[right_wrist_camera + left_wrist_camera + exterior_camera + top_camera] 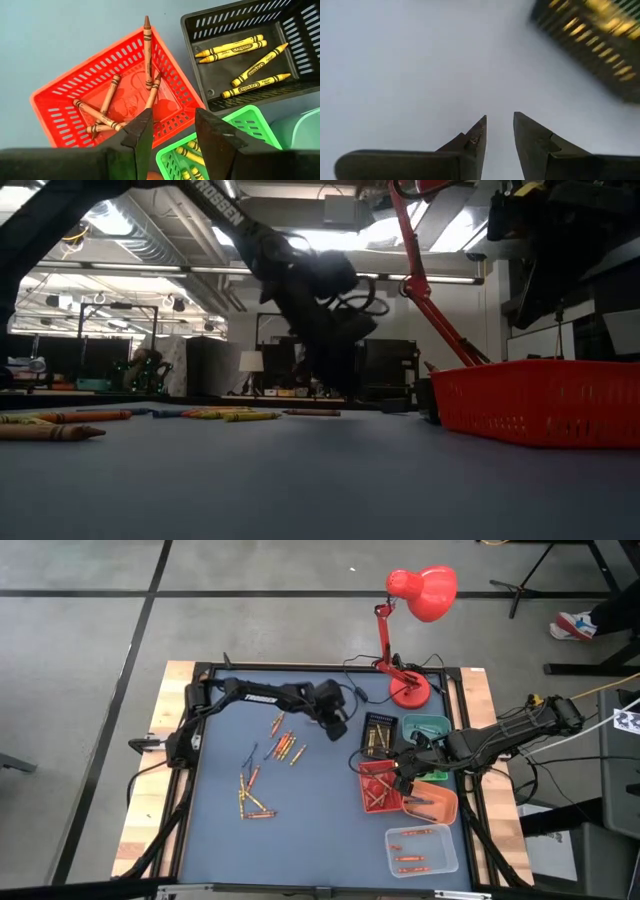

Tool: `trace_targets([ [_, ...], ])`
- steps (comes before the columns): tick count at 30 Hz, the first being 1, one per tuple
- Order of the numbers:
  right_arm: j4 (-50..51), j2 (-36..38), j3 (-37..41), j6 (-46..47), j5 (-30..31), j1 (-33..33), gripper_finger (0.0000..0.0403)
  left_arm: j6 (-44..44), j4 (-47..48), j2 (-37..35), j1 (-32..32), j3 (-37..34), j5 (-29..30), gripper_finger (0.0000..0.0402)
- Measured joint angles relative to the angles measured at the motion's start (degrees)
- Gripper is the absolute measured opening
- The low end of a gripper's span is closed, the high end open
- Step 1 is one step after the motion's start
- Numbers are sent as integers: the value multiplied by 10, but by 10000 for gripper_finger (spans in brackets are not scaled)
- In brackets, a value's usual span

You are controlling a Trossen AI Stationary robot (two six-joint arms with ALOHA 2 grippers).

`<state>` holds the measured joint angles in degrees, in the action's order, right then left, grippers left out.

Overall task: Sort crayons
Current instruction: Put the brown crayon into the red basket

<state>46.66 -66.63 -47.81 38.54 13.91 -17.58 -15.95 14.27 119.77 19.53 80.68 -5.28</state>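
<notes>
Loose crayons [285, 747] lie on the blue table in two scattered groups, the second nearer the front [252, 797]; they also show in the low view [60, 425]. My left gripper [338, 730] hovers over bare table between the crayons and the black tray [378, 732]. Its fingers [499, 120] are a little apart and empty. My right gripper [400, 772] is open and empty [172, 117] above the red tray [60, 107]. That tray holds several red-brown crayons, and one crayon [147, 47] leans with its tip over the tray's rim.
The black tray [250, 55] holds yellow crayons. The green tray [240, 135] holds yellow-green ones. An orange tray [432, 802] and a clear tray [420, 850] with orange crayons stand at the front right. A red desk lamp [410, 690] stands at the back. Bare table lies at the front left.
</notes>
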Motion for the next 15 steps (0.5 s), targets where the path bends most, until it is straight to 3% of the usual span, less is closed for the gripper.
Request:
trace_targets([
  [5,-1,0,0,0,0,0,145,44,73,0,14,0,2,82],
  [12,-1,0,0,0,0,0,145,100,103,0,14,0,4,82],
  [15,-1,0,0,0,0,0,145,106,115,0,11,0,37,82],
])
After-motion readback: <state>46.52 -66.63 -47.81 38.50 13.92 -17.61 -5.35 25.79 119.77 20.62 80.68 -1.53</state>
